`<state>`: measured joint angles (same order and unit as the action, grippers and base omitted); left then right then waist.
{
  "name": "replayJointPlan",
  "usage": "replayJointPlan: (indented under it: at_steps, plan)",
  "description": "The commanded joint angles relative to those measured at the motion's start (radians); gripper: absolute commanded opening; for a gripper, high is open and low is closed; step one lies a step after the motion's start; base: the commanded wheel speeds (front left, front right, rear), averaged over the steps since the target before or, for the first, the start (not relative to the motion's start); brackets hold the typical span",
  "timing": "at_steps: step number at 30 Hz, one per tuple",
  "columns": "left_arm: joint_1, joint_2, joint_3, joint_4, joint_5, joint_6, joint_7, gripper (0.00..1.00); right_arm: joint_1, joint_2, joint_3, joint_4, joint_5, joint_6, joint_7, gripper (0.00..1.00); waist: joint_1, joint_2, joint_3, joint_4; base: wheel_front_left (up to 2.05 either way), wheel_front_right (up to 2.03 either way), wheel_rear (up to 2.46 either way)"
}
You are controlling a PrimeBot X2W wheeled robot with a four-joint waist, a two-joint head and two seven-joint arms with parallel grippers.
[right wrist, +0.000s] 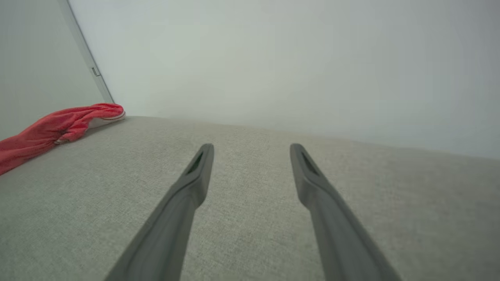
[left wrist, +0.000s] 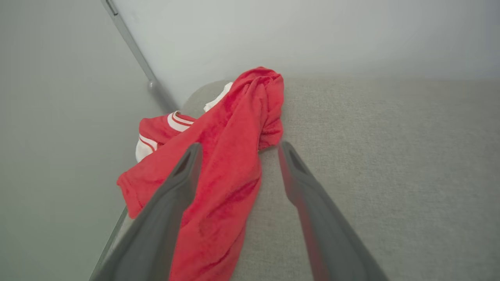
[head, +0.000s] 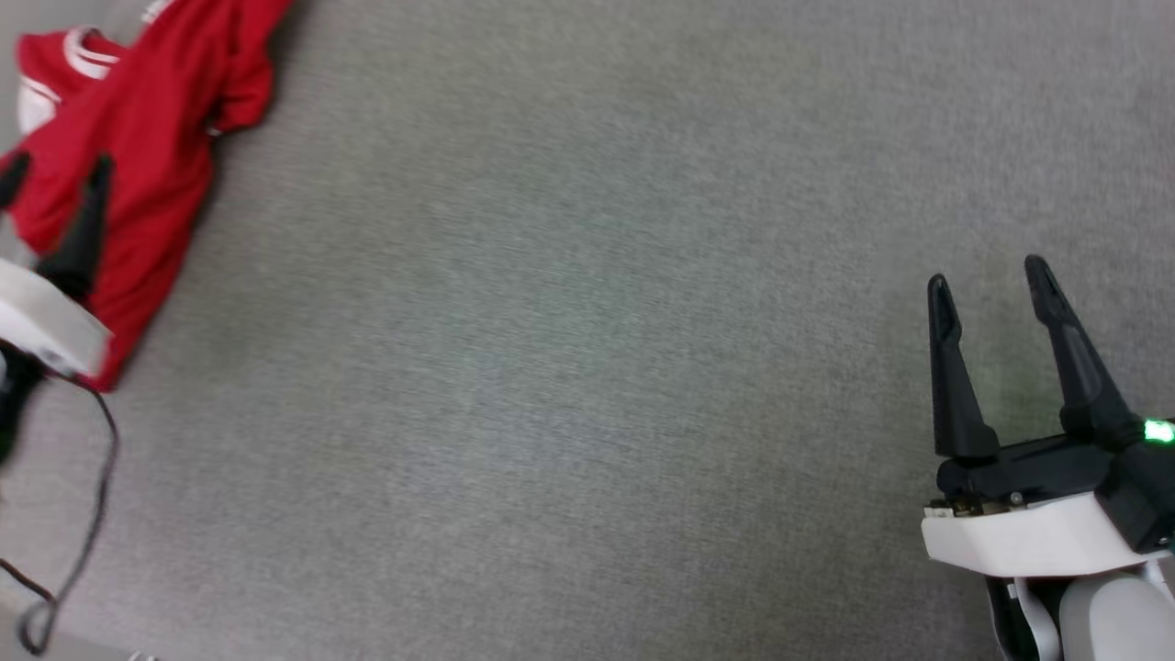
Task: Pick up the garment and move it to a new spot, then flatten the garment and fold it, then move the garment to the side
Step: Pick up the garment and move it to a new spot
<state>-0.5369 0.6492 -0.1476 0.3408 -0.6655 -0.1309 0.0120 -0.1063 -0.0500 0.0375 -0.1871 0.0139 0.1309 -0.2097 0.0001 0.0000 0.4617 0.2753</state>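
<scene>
The crumpled bright red jersey shirt with white striped trim (head: 147, 138) lies bunched at the far left corner of the grey woven fabric tabletop (head: 569, 367), part of it draped toward the left edge. The left end effector (head: 55, 170) is over its lower part, the two dark fingers spread and holding nothing; the left wrist view shows one finger (left wrist: 172, 195) over red cloth, the other (left wrist: 312, 210) over bare fabric, perhaps not touching. The right end effector (head: 988, 273), also spread and empty, sits at the near right, well apart from the shirt. A thin dark cable (head: 92, 514) loops below the left arm.
</scene>
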Motion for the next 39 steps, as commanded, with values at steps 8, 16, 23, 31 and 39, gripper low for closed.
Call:
replayJointPlan:
  at_steps: [8,16,23,31,39]
  plan:
    - [-0.224,0.180,-0.050,0.127,-0.327,0.001,0.414,1.00,-0.044,-0.010,-0.018,-0.078,-0.002,0.000,0.028,1.00,-0.0001,0.0000,0.153,-0.102,0.00,0.00,0.00]
    - [-0.302,0.247,-0.089,0.175,-0.491,0.001,0.657,1.00,-0.051,-0.014,0.011,-0.119,-0.018,0.000,0.029,1.00,-0.0001,0.0000,0.224,-0.142,0.00,0.00,0.00]
    - [-0.295,0.225,-0.123,0.233,-0.534,0.001,0.671,0.71,-0.052,-0.007,0.018,-0.103,-0.022,0.000,0.014,1.00,-0.0001,0.0000,0.241,-0.157,0.00,0.00,0.00]
    - [-0.298,0.247,-0.150,0.221,-0.520,0.000,0.545,0.00,-0.058,-0.004,0.016,-0.059,-0.018,0.000,0.001,1.00,-0.0001,0.0000,0.183,-0.146,0.00,0.00,0.00]
    - [-0.319,0.293,-0.200,0.148,-0.474,0.000,0.358,0.00,-0.053,-0.001,0.024,0.048,0.026,0.000,-0.032,1.00,-0.0001,0.0000,0.021,-0.161,0.00,0.00,0.00]
